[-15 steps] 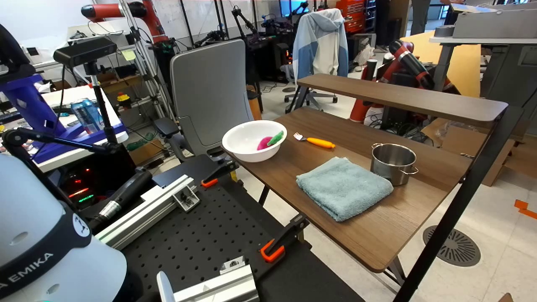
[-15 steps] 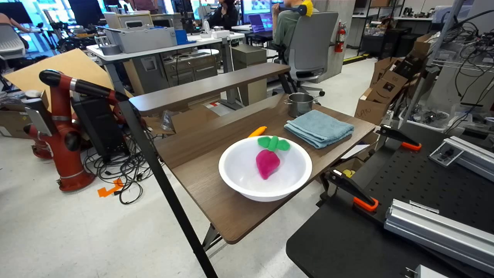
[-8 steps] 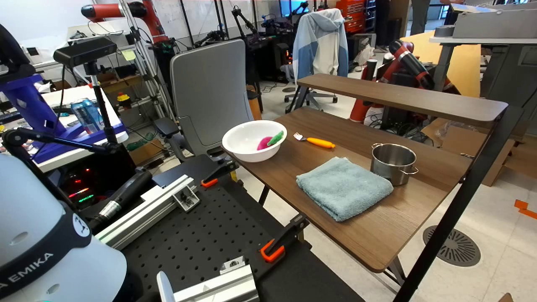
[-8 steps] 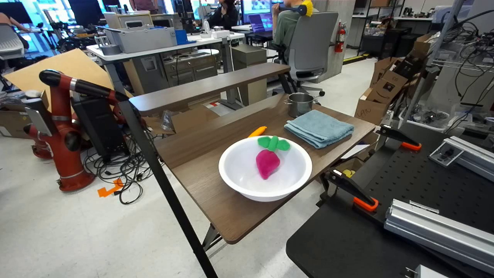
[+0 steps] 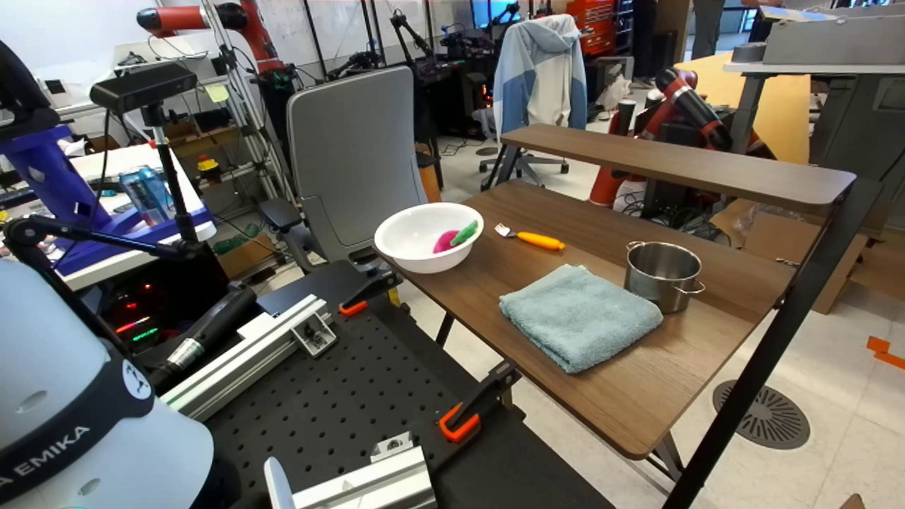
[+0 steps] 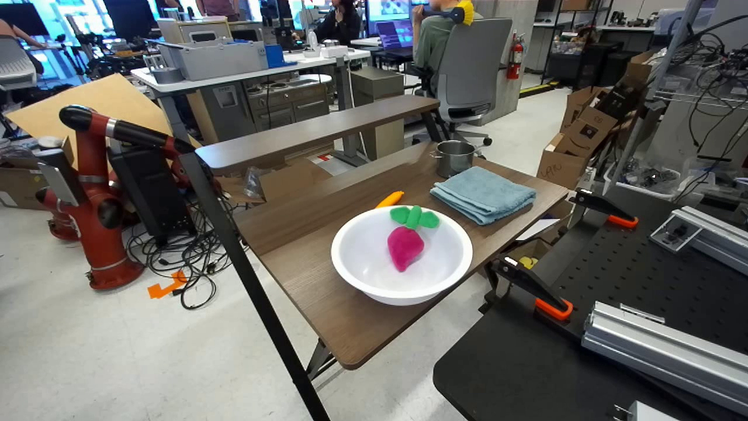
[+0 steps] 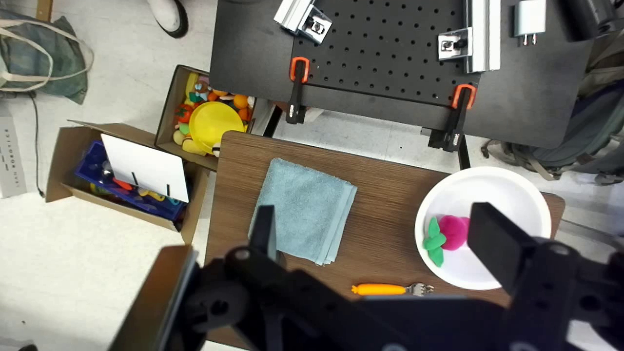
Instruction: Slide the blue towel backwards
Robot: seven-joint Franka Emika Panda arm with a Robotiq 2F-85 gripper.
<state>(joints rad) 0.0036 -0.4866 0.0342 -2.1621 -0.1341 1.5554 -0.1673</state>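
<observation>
The blue towel point(image 5: 580, 318) lies folded and flat on the brown desk point(image 5: 693, 367), beside the metal pot. It also shows in an exterior view point(image 6: 484, 193) and in the wrist view point(image 7: 307, 209), at the left. My gripper point(image 7: 375, 226) shows only in the wrist view. Its two black fingers are wide apart with nothing between them. It is high above the desk, apart from the towel. The left finger overlaps the towel's lower left part in the picture. The right finger overlaps the white bowl.
The white bowl point(image 5: 424, 237) holds a pink and green plush vegetable point(image 7: 453, 233). A fork with an orange handle point(image 5: 541, 240) lies between bowl and pot. The metal pot point(image 5: 662, 276) stands against the towel's far side. A raised shelf point(image 5: 679, 162) spans the desk's back edge.
</observation>
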